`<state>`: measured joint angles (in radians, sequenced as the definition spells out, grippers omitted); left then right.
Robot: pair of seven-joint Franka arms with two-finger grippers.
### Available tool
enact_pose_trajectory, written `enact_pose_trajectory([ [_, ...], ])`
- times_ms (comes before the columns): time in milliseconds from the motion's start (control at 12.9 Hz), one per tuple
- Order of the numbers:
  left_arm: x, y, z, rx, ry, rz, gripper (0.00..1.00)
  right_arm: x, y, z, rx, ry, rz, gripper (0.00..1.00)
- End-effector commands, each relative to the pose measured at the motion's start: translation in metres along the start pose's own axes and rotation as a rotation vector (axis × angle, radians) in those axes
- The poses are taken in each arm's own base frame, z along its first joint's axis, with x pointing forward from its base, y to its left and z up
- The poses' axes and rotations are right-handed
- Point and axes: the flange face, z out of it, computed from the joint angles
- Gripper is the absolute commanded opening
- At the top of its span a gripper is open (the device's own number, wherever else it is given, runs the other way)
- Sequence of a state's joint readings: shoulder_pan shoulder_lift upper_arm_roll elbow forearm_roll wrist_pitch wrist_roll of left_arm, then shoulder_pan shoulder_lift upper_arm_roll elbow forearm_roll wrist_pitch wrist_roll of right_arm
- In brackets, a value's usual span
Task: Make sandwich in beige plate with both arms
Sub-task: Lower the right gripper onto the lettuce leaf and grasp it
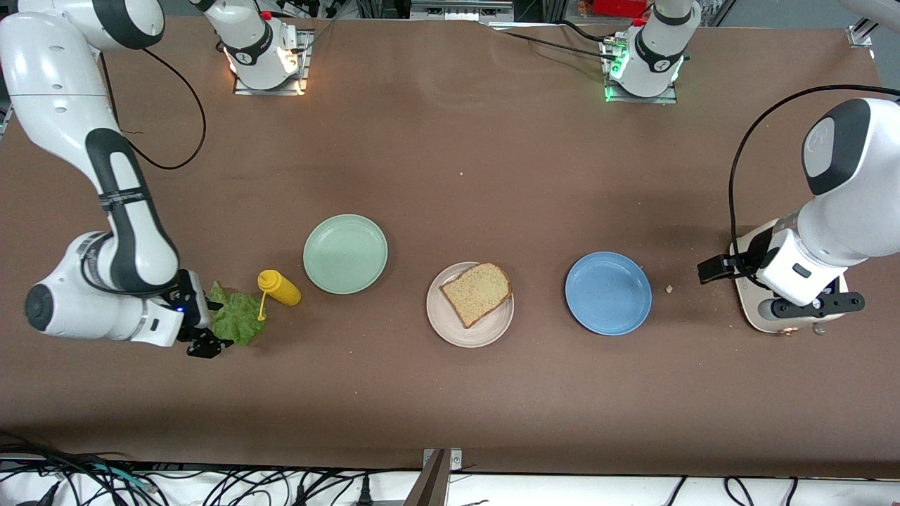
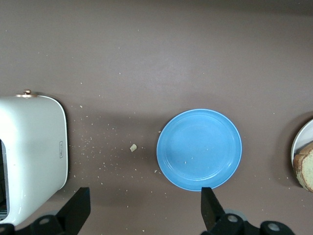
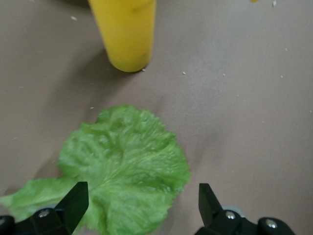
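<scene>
Your beige plate [image 1: 470,330] sits at the centre of the front frame, slightly below the middle, with one bread slice [image 1: 477,292] lying on it, tan with a brown crust. No stack on it yet, just the single slice.

Lettuce leaf [image 1: 238,318] is at lower left of the frame, flat on the table [image 1: 450,176], beside the yellow squeeze bottle [image 1: 280,287], which stands upright. Mint-green plate [image 1: 345,253] is up and right of the bottle; blue plate [image 1: 608,292] is right of the beige one.

Right gripper [image 1: 204,344] is at the leaf's edge, low over it. In the right wrist view you see both fingers [image 3: 73,203] spread wide over the leaf, holding nothing.

Left gripper [image 1: 819,306] hangs over the white toaster [image 1: 756,320] at the frame's right edge. Its fingers [image 2: 78,208] are spread wide too, holding nothing. A crumb [image 1: 669,288] lies between the blue plate and the toaster.
</scene>
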<state>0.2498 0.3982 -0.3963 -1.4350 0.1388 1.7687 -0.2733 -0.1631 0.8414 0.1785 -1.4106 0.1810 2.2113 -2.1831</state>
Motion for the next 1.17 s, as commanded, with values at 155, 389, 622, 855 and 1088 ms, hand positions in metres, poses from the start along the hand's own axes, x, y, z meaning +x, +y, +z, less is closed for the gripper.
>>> enact_pose_trajectory([
  [155,0.0,-0.001,-0.003,-0.026,-0.001,0.017,0.99,0.024,-0.032,0.003,-0.05,-0.105,0.036,1.0],
  [389,0.0,-0.001,-0.004,-0.026,0.001,0.017,0.99,0.013,-0.046,0.017,-0.068,-0.139,0.053,1.0],
  [622,0.0,-0.001,-0.002,-0.026,-0.001,0.017,0.99,-0.002,-0.072,0.021,-0.008,-0.134,0.082,1.0],
  [855,0.0,-0.001,-0.003,-0.026,0.0,0.017,0.99,-0.005,-0.079,0.034,-0.002,-0.11,0.118,0.76],
  [1088,0.0,-0.001,-0.002,-0.026,-0.001,0.017,0.99,-0.004,-0.083,0.035,-0.013,-0.076,0.153,0.0],
])
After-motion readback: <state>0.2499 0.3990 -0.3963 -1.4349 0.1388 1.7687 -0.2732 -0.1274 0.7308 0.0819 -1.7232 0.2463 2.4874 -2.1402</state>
